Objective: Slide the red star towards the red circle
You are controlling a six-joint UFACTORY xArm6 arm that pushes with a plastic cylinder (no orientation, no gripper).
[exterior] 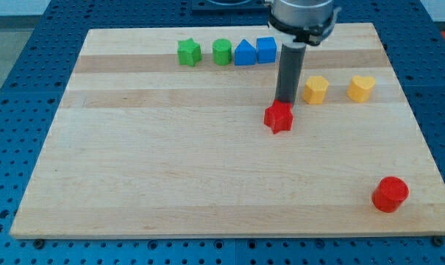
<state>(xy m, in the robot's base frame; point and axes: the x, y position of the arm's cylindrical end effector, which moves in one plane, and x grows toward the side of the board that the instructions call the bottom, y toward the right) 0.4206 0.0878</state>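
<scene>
no readable text, labels, brands, numbers or signs on anything in view

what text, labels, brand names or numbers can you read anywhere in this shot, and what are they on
None: no word, number, brand or sign can be read in this view.
The wooden board is bare wood grain.
The red star, red circle and the green, blue and yellow blocks carry no markings.
The dark rod, my tip at the red star's top edge, shows no label.
</scene>
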